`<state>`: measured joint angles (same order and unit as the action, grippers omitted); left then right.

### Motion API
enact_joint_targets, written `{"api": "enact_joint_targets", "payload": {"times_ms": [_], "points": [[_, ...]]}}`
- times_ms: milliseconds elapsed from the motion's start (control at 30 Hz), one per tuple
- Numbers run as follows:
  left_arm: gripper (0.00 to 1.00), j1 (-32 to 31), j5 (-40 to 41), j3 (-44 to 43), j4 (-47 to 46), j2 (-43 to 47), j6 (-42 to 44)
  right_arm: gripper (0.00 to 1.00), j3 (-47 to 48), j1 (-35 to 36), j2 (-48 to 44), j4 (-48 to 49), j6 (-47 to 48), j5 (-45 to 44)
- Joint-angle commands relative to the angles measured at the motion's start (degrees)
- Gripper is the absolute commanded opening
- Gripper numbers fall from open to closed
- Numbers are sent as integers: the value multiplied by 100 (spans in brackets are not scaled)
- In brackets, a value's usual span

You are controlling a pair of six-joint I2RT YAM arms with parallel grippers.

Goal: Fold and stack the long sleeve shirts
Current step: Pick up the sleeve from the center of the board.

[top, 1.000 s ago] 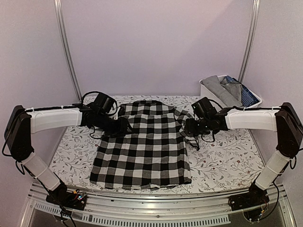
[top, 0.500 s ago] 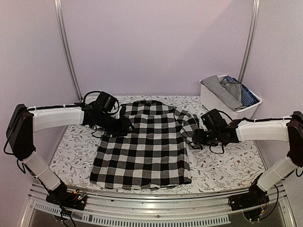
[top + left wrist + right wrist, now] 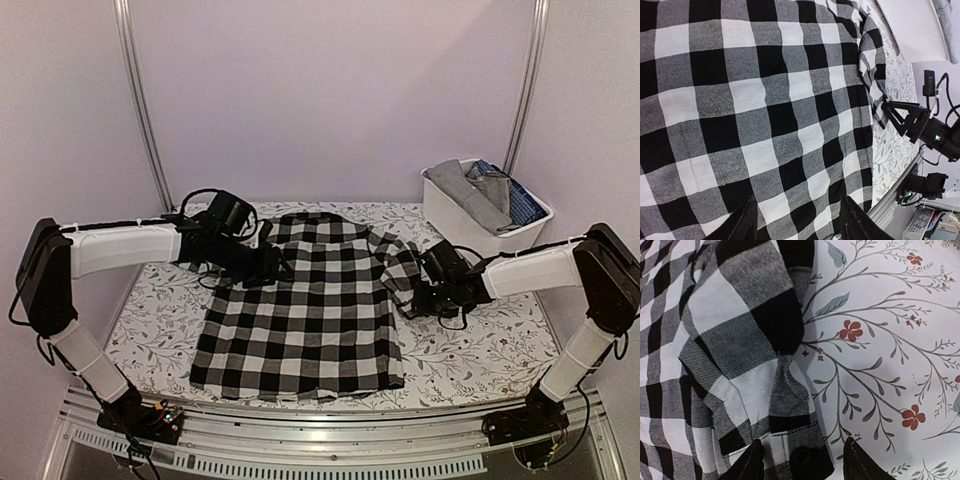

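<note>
A black-and-white checked long sleeve shirt point(image 3: 300, 320) lies flat on the table, its right sleeve folded in along the right side. My left gripper point(image 3: 278, 262) hovers over the shirt's upper left; in the left wrist view it point(image 3: 800, 225) is open, with only flat checked cloth point(image 3: 765, 100) below it. My right gripper point(image 3: 408, 300) is low at the sleeve end. In the right wrist view it point(image 3: 805, 465) is open, with the buttoned cuff point(image 3: 790, 440) lying between the fingers point(image 3: 752, 462).
A white bin point(image 3: 440, 210) stands at the back right, holding a grey shirt point(image 3: 465, 185) and a dark blue patterned one point(image 3: 520, 200). The floral tablecloth point(image 3: 480, 340) shows right of the shirt. A metal rail point(image 3: 330, 415) runs along the near edge.
The right arm swung out to the right, then came back down to the sleeve cuff with its jaws narrower. The left gripper slid slightly right over the shirt.
</note>
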<state>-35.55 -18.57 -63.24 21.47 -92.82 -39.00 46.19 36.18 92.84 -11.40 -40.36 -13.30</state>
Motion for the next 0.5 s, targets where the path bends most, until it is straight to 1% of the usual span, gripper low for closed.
{"api": "enact_joint_targets", "payload": {"times_ms": [0,33,67,133,233,300,333,467], "points": [[56,-150,66,-256,-55,-106,135,51,30,-24,415,168,-103,38],[56,-174,83,-285,-60,-119,163,48,30,-24,518,172,-110,72],[56,-199,85,-311,-66,-130,193,44,28,-17,560,148,-112,75],[57,-257,103,-372,-104,-151,286,30,65,-16,581,17,-113,18],[57,-372,124,-476,-242,-192,432,12,229,-15,303,-313,-59,-169],[57,-456,109,-515,-420,-221,521,3,468,-2,44,-574,76,-276],[57,-505,112,-547,-508,-238,564,1,607,32,-85,-717,137,-325],[57,-707,130,-742,-821,-334,773,0,1217,192,-452,-1144,447,-470]]}}
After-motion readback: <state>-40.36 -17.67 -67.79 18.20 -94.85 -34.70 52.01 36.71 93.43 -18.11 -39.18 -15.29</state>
